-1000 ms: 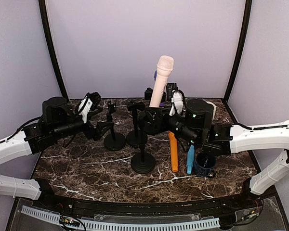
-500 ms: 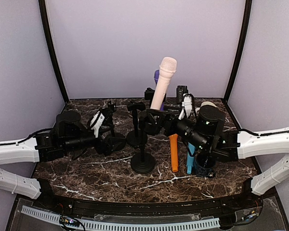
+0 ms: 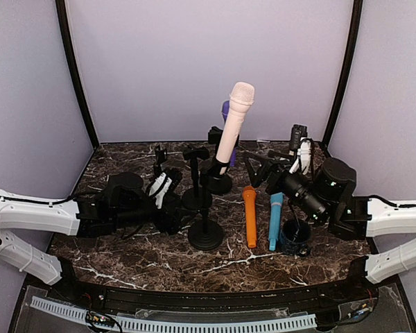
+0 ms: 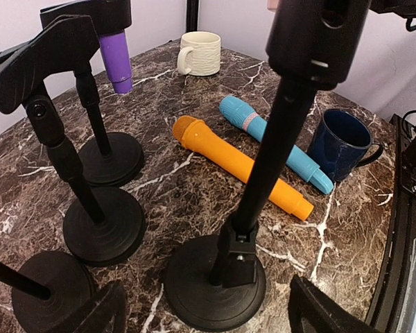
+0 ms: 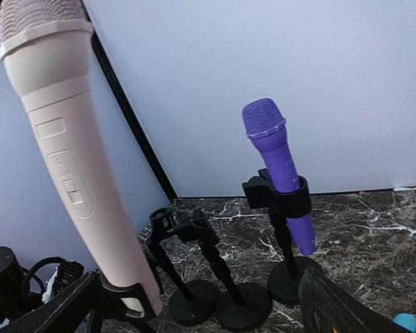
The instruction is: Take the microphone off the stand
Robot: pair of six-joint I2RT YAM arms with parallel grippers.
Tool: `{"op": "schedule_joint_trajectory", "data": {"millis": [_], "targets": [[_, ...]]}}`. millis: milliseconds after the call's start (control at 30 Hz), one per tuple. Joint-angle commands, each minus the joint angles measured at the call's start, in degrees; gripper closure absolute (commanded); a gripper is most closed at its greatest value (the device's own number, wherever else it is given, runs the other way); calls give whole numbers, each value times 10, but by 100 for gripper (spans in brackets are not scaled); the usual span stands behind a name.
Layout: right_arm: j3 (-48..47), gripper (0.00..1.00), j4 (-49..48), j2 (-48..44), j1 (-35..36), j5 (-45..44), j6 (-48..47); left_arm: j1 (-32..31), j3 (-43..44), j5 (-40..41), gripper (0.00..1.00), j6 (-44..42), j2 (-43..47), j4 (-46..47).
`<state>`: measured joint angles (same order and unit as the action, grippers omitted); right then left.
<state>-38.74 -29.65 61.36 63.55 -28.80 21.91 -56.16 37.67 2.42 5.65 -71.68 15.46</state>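
**Top view.** I log one pale pink microphone (image 3: 232,121), tilted slightly and clipped in the front stand (image 3: 206,234) at the middle of the desk (image 3: 125,257). A purple microphone (image 3: 225,111) stands behind it in its own holder. The spare stands (image 3: 195,200) are to the left. An orange microphone (image 3: 249,215) and a blue microphone (image 3: 274,218) lie side by side on the right, with a dark blue mug (image 3: 295,238) just beside the blue one. The left claw (image 3: 175,215) sits low, near the front stand's base. The right claw (image 3: 261,165) is to the right of the pale pink microphone and apart from it.

**Left wrist view.** The left claw is released, with its fingers wide apart in the bottom corners and nothing held. The front stand's round base lies between them. A white mug (image 4: 200,52) sits at the far edge.

**Right wrist view.** The right claw is released and grasps nothing. The pale pink microphone fills the left side, its lower end seated in the clip close to the left finger. I cannot tell whether they touch.
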Motion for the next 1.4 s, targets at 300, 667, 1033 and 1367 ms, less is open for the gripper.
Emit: {"op": "schedule_joint_trajectory", "data": {"millis": [300, 667, 1033, 1367], "targets": [[72, 1, 26, -92, -89, -11, 53, -2, 18, -14, 27, 21, -45, 42], [83, 1, 35, -107, -100, -16, 63, -2, 32, -12, 50, 16, -67, 47], [84, 1, 34, -101, -102, -16, 67, -2, 33, -23, 74, 27, -72, 45], [82, 1, 37, -97, -102, -16, 73, -2, 17, -41, 95, 81, -69, 49]]}}
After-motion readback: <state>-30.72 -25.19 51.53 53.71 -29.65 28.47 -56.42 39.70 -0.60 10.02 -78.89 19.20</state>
